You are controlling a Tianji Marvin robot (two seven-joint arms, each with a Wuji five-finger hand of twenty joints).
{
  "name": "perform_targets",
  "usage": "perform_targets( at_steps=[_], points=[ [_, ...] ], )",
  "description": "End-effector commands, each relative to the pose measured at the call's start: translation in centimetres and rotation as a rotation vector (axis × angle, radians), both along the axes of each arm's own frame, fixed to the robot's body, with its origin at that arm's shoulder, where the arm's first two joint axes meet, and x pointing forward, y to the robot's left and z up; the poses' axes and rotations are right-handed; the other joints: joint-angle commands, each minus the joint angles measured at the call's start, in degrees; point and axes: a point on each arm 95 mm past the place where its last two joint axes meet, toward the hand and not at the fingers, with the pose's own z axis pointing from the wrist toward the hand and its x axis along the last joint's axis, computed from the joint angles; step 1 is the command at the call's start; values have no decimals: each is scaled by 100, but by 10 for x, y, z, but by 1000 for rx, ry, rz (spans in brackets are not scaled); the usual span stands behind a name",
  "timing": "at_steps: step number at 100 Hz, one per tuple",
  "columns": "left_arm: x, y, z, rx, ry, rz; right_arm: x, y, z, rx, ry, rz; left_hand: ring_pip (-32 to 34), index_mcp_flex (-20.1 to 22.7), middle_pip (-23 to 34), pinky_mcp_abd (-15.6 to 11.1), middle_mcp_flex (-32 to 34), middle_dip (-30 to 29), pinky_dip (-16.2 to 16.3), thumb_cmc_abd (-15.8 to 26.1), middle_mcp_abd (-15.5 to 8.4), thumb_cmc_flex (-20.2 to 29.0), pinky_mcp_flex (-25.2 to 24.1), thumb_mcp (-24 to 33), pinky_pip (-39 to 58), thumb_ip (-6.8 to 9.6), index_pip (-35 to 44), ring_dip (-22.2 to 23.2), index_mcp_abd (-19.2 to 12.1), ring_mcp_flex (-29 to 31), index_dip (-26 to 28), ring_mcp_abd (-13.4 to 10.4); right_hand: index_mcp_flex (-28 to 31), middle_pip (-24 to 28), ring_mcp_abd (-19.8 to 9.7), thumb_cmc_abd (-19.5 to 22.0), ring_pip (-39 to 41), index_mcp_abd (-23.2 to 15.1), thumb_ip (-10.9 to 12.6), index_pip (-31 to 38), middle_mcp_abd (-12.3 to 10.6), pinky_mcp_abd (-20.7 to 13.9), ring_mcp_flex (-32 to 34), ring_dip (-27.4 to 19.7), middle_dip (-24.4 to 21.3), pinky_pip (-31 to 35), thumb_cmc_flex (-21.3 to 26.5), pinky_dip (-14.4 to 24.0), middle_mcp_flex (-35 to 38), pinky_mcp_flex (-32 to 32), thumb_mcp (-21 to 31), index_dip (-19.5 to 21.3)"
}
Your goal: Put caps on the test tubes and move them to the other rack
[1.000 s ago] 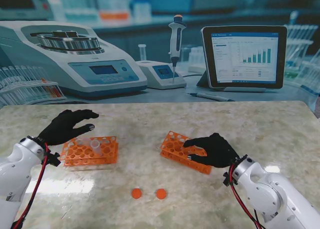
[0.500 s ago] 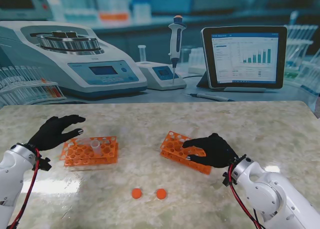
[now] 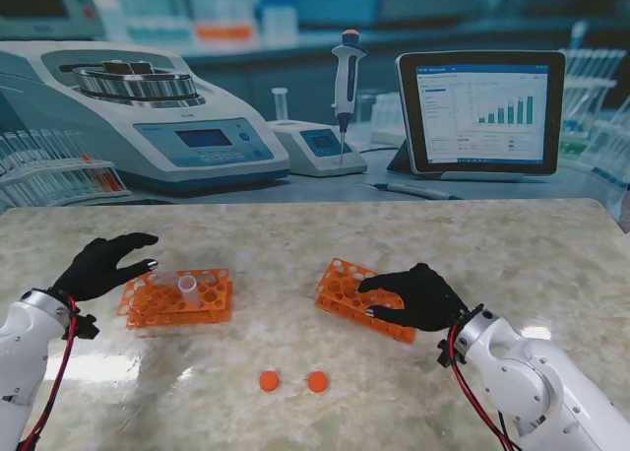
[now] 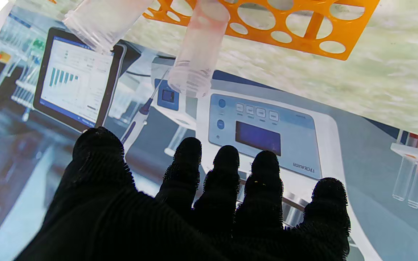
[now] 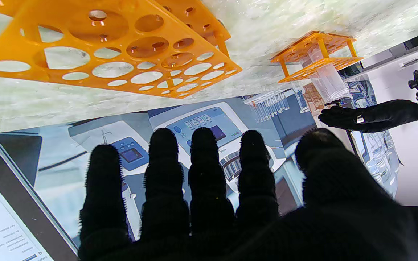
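On the table [image 3: 295, 234], the left hand [image 3: 101, 266] hovers just left of the left rack [image 3: 177, 298], fingers spread, palm turned toward it, holding nothing. Two uncapped tubes [image 3: 188, 291] stand in that rack, seen close in the left wrist view [image 4: 198, 54]. The right hand [image 3: 418, 295] rests over the near end of the right rack [image 3: 359, 295], fingers slightly curled and apart, gripping nothing. Two orange caps [image 3: 293, 381] lie between the racks, nearer to me.
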Motion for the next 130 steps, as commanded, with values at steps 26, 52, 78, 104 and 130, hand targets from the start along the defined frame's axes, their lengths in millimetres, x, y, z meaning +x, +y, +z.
perform_targets(
  at_steps=[26, 52, 78, 104, 130],
  points=[
    [0, 3, -19, -5, 27, 20, -3, 3, -1, -3, 8, 4, -95, -56, -90, -82, -220, -100, -76, -162, -105, -38, -84, 13, -294, -35, -184, -87, 154, -251, -119, -131, 35, 25, 20, 233, -27, -20, 131, -56, 42, 11, -162, 66, 37, -91, -48, 84, -29, -106, -85, 51],
    [2, 1, -29, -2, 43, 21, -3, 3, -1, -8, 11, 6, -105, -18, -89, -68, -218, -105, -84, -335, -101, -20, -81, 11, -282, -64, -185, -96, 143, -275, -129, -127, 36, 26, 19, 237, -27, -22, 130, -56, 42, 15, -162, 67, 39, -94, -48, 85, -25, -111, -92, 52],
    [-1, -6, -32, 4, 56, 17, -3, 3, 0, -11, 14, 6, -97, 64, -74, -46, -185, -105, -92, -541, -124, -3, -71, 5, -268, -87, -154, -99, 112, -253, -134, -116, 36, 29, 12, 243, -29, -17, 132, -56, 46, 14, -169, 67, 42, -93, -41, 88, -19, -109, -95, 54],
    [-2, -10, -35, 16, 62, 10, -4, 3, 0, -13, 15, 7, -90, 128, -71, -38, -177, -114, -105, -763, -160, -6, -67, 38, -260, -67, -127, -102, 71, -223, -149, -110, 45, 32, 11, 241, -28, -24, 132, -52, 35, 15, -166, 68, 48, -95, -39, 89, -18, -111, -102, 57],
    [1, -13, -42, 16, 76, 13, -4, 3, -1, -13, 15, 7, -95, 147, -73, -36, -201, -126, -119, -842, -155, -69, -70, 77, -257, -53, -108, -105, 57, -234, -164, -104, 53, 37, 24, 239, -29, -8, 132, -50, 48, 15, -170, 67, 54, -94, -32, 92, -6, -109, -105, 59]
  ],
)
